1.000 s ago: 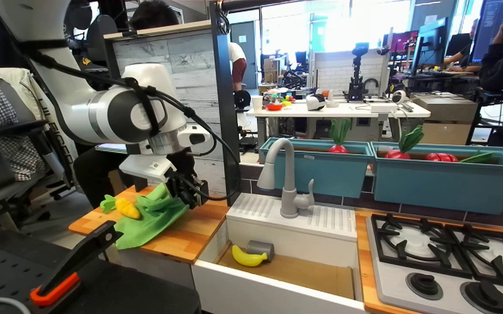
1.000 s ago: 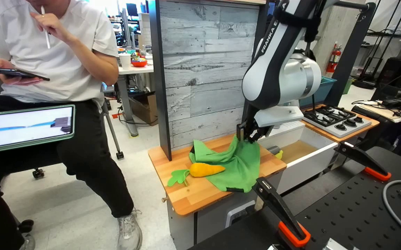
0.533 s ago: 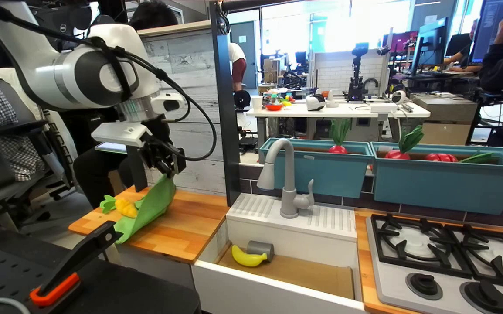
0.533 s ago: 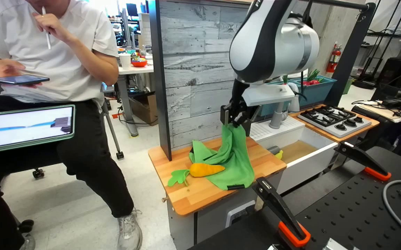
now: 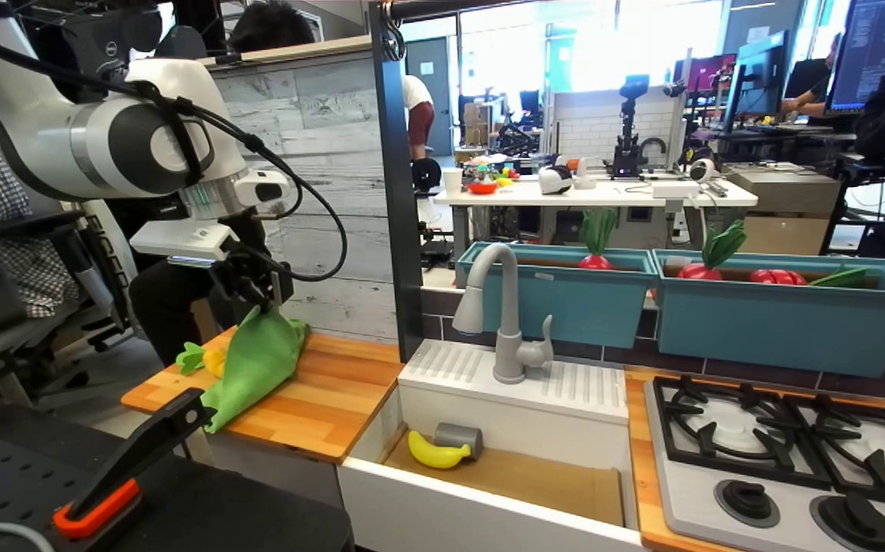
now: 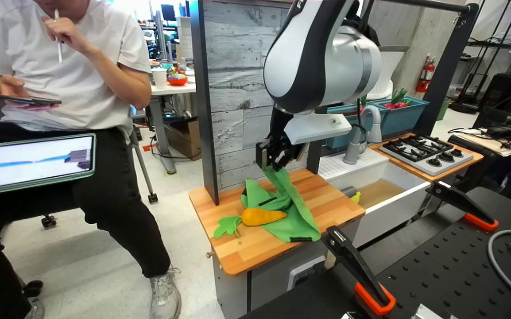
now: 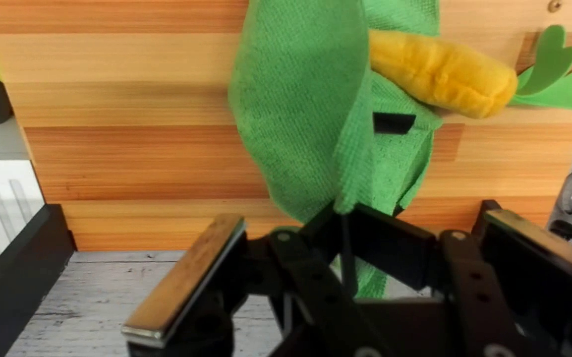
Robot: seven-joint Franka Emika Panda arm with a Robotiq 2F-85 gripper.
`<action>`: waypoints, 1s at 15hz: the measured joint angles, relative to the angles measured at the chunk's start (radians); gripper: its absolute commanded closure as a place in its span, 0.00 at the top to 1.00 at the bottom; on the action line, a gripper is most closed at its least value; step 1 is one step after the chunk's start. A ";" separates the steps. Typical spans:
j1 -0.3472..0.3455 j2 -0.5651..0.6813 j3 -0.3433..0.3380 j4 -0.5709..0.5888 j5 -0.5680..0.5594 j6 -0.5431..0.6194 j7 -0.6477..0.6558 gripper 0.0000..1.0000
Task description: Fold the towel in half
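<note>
The green towel (image 5: 260,360) lies rumpled on the wooden counter (image 5: 339,391), partly lifted. It also shows in an exterior view (image 6: 299,217) and in the wrist view (image 7: 301,99). My gripper (image 5: 268,305) is shut on one edge of the towel and holds it above the counter, also in an exterior view (image 6: 277,167). In the wrist view the fingertips (image 7: 344,212) pinch a fold, with some cloth showing behind them. The lifted part slopes down to the counter's front edge, where a black strip (image 6: 301,239) shows on the towel. Another black strip (image 7: 394,123) shows on the lying part.
A plush orange-yellow carrot (image 6: 262,216) with green leaves lies partly on the towel. A grey wood panel (image 6: 255,106) stands behind the counter. The sink (image 5: 488,506) with a yellow banana (image 5: 436,451) adjoins it. A black clamp (image 6: 353,257) stands near the front edge. A person sits nearby.
My gripper has lifted the towel's sink-side edge off the counter, then carried it away from the sink toward the carrot and slightly lower. The carrot stays in place.
</note>
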 measured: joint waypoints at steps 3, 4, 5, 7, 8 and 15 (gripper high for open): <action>-0.002 0.064 0.010 0.046 0.000 0.000 -0.024 0.02; -0.003 0.088 0.015 0.065 0.000 0.000 -0.035 0.02; -0.005 0.112 0.019 0.084 0.000 0.000 -0.044 0.02; -0.007 0.155 0.027 0.121 0.000 -0.001 -0.061 0.02; -0.007 0.175 0.031 0.140 0.000 -0.003 -0.069 0.02; -0.007 0.251 0.041 0.232 -0.001 -0.043 -0.093 0.63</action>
